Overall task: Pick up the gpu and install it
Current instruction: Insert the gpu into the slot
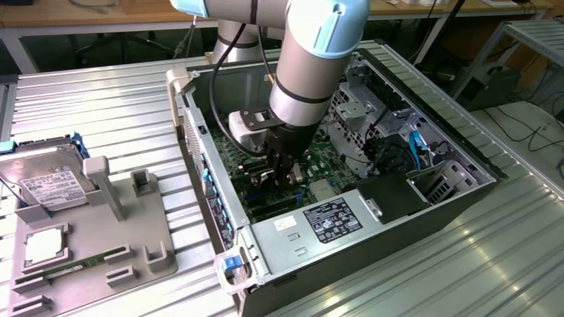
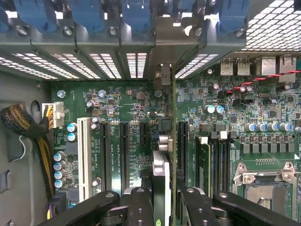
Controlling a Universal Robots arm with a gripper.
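Observation:
The open computer case (image 1: 458, 142) lies on the metal table, and my arm reaches down into it. My gripper (image 1: 284, 173) is shut on the gpu (image 1: 297, 177), a thin dark card held on edge low over the green motherboard (image 1: 264, 198). In the wrist view the gpu (image 2: 168, 141) appears edge-on between my two black fingers (image 2: 141, 207). It stands between black expansion slots (image 2: 124, 155). Its silvery end bracket (image 2: 163, 75) reaches the case's rear slot openings under the blue clips (image 2: 136, 14). Whether the card's lower edge sits in a slot is hidden.
A grey holder fixture (image 1: 105, 224) at the exterior view's left carries a silver hard drive (image 1: 49, 185) and a narrow green memory stick (image 1: 62, 271). Inside the case are the power supply (image 1: 326, 221), a braided cable bundle (image 2: 28, 127), a white slot (image 2: 84, 155) and the CPU socket (image 2: 263, 188).

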